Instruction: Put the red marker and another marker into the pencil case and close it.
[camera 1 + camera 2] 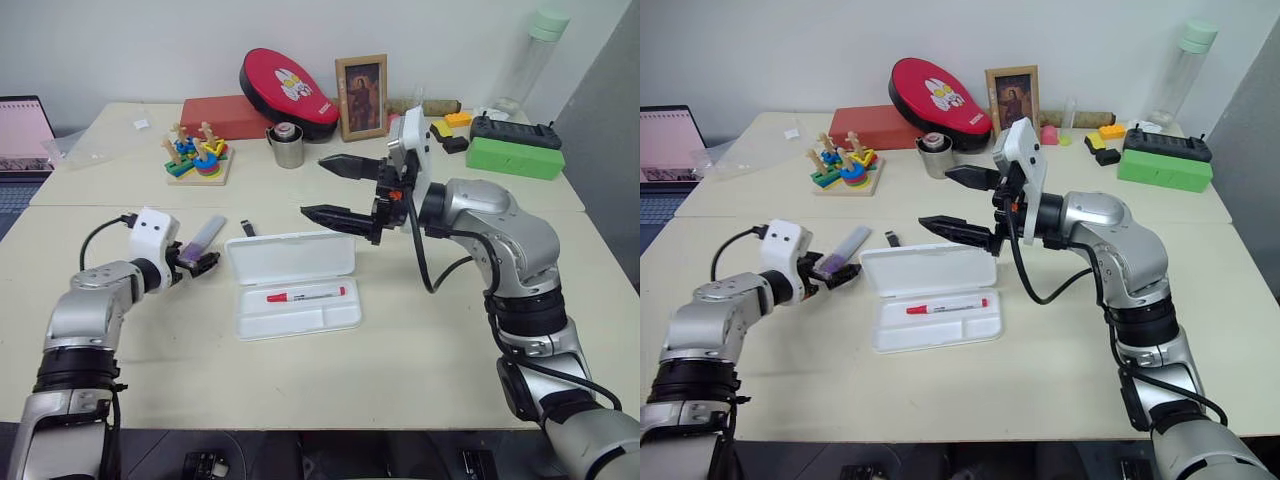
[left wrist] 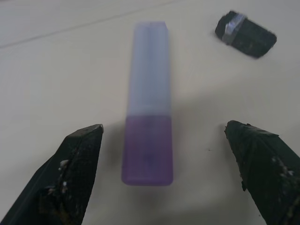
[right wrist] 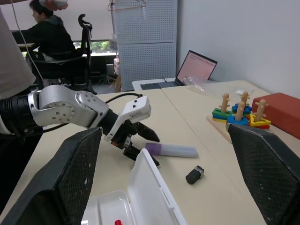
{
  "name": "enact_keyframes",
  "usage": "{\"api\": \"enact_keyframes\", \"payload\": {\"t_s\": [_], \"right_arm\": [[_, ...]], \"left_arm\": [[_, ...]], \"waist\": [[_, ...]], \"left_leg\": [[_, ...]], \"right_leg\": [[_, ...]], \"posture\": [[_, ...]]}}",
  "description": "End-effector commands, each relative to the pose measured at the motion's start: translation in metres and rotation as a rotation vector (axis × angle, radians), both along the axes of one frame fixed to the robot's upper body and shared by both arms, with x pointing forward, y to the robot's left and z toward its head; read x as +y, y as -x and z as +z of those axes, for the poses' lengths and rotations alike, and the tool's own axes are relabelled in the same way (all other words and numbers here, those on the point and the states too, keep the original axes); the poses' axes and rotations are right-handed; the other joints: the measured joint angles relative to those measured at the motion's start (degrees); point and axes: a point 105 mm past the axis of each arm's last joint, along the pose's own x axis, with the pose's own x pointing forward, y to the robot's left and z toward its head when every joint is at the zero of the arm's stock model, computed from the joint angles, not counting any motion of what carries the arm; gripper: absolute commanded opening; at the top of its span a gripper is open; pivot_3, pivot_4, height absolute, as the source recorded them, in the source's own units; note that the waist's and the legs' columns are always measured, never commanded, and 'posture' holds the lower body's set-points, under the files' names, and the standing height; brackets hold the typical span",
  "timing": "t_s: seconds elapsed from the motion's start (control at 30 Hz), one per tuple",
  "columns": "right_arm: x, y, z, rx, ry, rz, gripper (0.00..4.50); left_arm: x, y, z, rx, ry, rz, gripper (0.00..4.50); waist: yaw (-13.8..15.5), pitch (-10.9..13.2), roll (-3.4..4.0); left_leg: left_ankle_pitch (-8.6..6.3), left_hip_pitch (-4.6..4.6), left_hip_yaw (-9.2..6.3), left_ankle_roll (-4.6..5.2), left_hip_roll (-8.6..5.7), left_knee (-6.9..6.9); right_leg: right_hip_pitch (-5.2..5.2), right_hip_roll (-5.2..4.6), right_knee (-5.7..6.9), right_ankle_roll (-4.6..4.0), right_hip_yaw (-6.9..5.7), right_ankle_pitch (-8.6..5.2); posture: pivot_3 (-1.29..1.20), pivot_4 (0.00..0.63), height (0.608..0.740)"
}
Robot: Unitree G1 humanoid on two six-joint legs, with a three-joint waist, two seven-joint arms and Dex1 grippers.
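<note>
1. The pencil case (image 1: 292,285) lies open on the table (image 1: 420,360), lid back; the red marker (image 1: 306,295) rests in its tray.
2. The lilac highlighter (image 2: 149,105) lies on the table left of the case, between the spread fingers of the left gripper (image 1: 200,262), untouched.
3. The right gripper (image 1: 335,190) hangs above the case, jaws wide, empty.
4. The right wrist view shows a seated person (image 3: 47,35) and a laptop (image 3: 194,68); the left wrist view shows a small black object (image 2: 244,33) beyond the highlighter.

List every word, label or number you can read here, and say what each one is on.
None can be read.
The red marker in the pencil case: dark print on its barrel, too small to read.
Red pouch: a white cartoon figure, no words.
Laptop: pink screen, any text too blurred.
</note>
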Motion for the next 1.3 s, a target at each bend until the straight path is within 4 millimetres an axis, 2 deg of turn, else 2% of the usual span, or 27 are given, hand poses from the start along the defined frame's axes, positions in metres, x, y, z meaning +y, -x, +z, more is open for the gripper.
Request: {"api": "enact_keyframes", "payload": {"t_s": [0.03, 0.37, 0.43, 0.5, 0.53, 0.6, 0.63, 0.67, 0.7, 0.8, 0.87, 0.93, 0.97, 1.0, 1.03, 1.13, 1.2, 1.3], "right_arm": [[0.001, 0.01, 0.014, -0.073, -0.019, 0.011, 4.5], [0.002, 0.007, 0.019, -0.077, -0.023, -0.006, 4.5], [0.002, 0.007, 0.019, -0.076, -0.025, -0.005, 4.5], [0.002, 0.007, 0.019, -0.072, -0.025, 0.0, 4.5], [0.0, 0.008, 0.018, -0.069, -0.025, 0.003, 4.5], [-0.006, 0.011, 0.019, -0.059, -0.032, 0.026, 4.5], [-0.01, 0.017, 0.018, -0.046, -0.029, 0.056, 4.5], [-0.013, 0.02, 0.017, -0.037, -0.026, 0.077, 4.5], [-0.016, 0.025, 0.016, -0.032, -0.017, 0.101, 4.5], [-0.03, 0.037, 0.011, -0.01, 0.01, 0.147, 4.5], [-0.036, 0.04, 0.011, 0.0, 0.012, 0.153, 4.5], [-0.041, 0.043, 0.01, 0.008, 0.013, 0.151, 4.5], [-0.043, 0.043, 0.01, 0.011, 0.014, 0.15, 4.5], [-0.045, 0.044, 0.01, 0.013, 0.017, 0.146, 4.5], [-0.048, 0.043, 0.009, 0.017, 0.021, 0.132, 4.5], [-0.058, 0.041, 0.004, 0.024, 0.04, 0.087, 4.5], [-0.061, 0.041, 0.003, 0.027, 0.046, 0.073, 4.5], [-0.062, 0.042, 0.0, 0.03, 0.053, 0.066, 4.5]], "left_arm": [[0.007, -0.005, 0.002, 0.002, -0.01, 0.026, 3.47], [0.007, -0.004, -0.001, 0.001, 0.007, 0.027, 1.54], [0.009, -0.003, 0.0, -0.02, 0.026, 0.052, 1.23], [0.013, -0.004, 0.007, -0.067, 0.057, 0.086, 1.22], [0.015, -0.006, 0.018, -0.132, 0.085, 0.111, 1.22], [0.011, -0.007, 0.056, -0.303, 0.188, 0.104, 1.22], [0.001, -0.001, 0.077, -0.378, 0.244, 0.042, 1.22], [-0.007, 0.004, 0.089, -0.419, 0.276, -0.006, 1.22], [-0.017, 0.011, 0.101, -0.444, 0.295, -0.068, 1.22], [-0.064, 0.045, 0.156, -0.562, 0.347, -0.359, 1.22], [-0.089, 0.066, 0.167, -0.546, 0.346, -0.528, 1.22], [-0.114, 0.092, 0.158, -0.443, 0.307, -0.724, 1.22], [-0.12, 0.099, 0.154, -0.404, 0.297, -0.775, 1.22], [-0.126, 0.106, 0.147, -0.357, 0.263, -0.814, 1.22], [-0.13, 0.111, 0.13, -0.288, 0.176, -0.847, 1.22], [-0.125, 0.12, 0.076, -0.061, -0.071, -0.894, 1.22], [-0.118, 0.12, 0.06, -0.001, -0.125, -0.899, 1.22], [-0.115, 0.119, 0.047, 0.033, -0.148, -0.911, 1.22]], "waist": [[0.06, 0.0, 0.0], [0.0, 0.0, 0.0], [0.01, 0.0, 0.0], [-0.02, 0.0, 0.0], [-0.07, 0.0, 0.0], [0.04, 0.01, -0.01], [0.09, 0.02, -0.04], [0.11, 0.01, -0.07], [0.23, 0.01, -0.07], [0.58, 0.0, -0.09], [0.58, 0.02, -0.1], [0.29, 0.02, -0.09], [0.0, 0.03, -0.07], [-0.26, 0.03, -0.02], [-0.48, 0.04, -0.01], [-0.73, 0.06, 0.03], [-0.68, 0.1, 0.1], [-0.17, 0.11, 0.11]], "left_leg": [[0.0, 0.0, 0.0, 0.0, 0.0, 0.01], [0.0, 0.01, 0.0, 0.0, 0.0, 0.02], [0.0, 0.01, 0.0, 0.0, 0.0, 0.02], [0.0, 0.01, 0.0, 0.0, 0.0, 0.02], [0.0, 0.01, 0.0, 0.0, 0.0, 0.02], [0.0, 0.01, -0.01, 0.0, 0.0, 0.02], [0.0, -0.01, -0.02, 0.0, 0.0, 0.02], [0.0, -0.05, -0.04, 0.0, 0.0, 0.03], [0.0, -0.08, -0.05, -0.01, 0.0, 0.03], [0.0, -0.16, -0.05, -0.01, 0.0, 0.05], [0.0, -0.18, -0.06, -0.01, 0.0, 0.06], [0.0, -0.17, -0.04, 0.0, 0.0, 0.08], [0.0, -0.12, -0.03, 0.0, 0.0, 0.08], [0.0, -0.07, -0.01, 0.0, 0.0, 0.07], [-0.01, 0.01, 0.05, 0.01, 0.0, 0.06], [-0.01, 0.03, 0.07, 0.02, 0.01, 0.05], [-0.01, 0.03, 0.13, 0.02, 0.01, 0.04], [-0.01, -0.01, 0.14, 0.02, 0.02, 0.04]], "right_leg": [[0.0, 0.0, 0.01, 0.0, -0.01, 0.0], [0.01, 0.0, 0.03, 0.0, 0.0, 0.0], [0.01, 0.0, 0.02, 0.0, 0.0, 0.0], [0.01, 0.0, 0.02, 0.0, 0.01, 0.0], [0.01, 0.0, 0.02, 0.0, 0.01, 0.0], [0.01, 0.0, 0.02, 0.0, 0.01, 0.0], [0.0, 0.0, 0.01, 0.0, -0.01, 0.0], [0.0, 0.0, -0.01, 0.0, -0.03, 0.0], [0.0, 0.0, -0.04, 0.0, -0.04, 0.0], [0.01, -0.02, -0.11, 0.02, -0.05, 0.0], [0.02, -0.02, -0.12, 0.03, -0.06, -0.01], [0.02, -0.02, -0.1, 0.03, -0.05, -0.01], [0.03, -0.02, -0.06, 0.04, -0.03, -0.01], [0.03, -0.02, -0.06, 0.04, 0.01, -0.01], [0.07, -0.02, -0.05, 0.04, 0.06, -0.02], [0.07, -0.01, -0.04, 0.03, 0.09, -0.02], [0.05, 0.0, -0.07, 0.01, 0.15, -0.03], [-0.03, 0.0, -0.08, 0.0, 0.15, -0.04]], "posture": [[0.0, 0.15, 0.74], [0.0, 0.15, 0.74], [0.0, 0.15, 0.74], [0.0, 0.15, 0.74], [0.0, 0.15, 0.74], [0.0, 0.15, 0.74], [0.0, 0.15, 0.74], [0.0, 0.15, 0.74], [0.0, 0.15, 0.74], [0.0, 0.15, 0.74], [0.0, 0.15, 0.74], [0.0, 0.15, 0.74], [0.0, 0.15, 0.74], [0.0, 0.15, 0.74], [0.0, 0.15, 0.74], [0.0, 0.15, 0.74], [0.0, 0.15, 0.74], [0.0, 0.15, 0.74]]}}
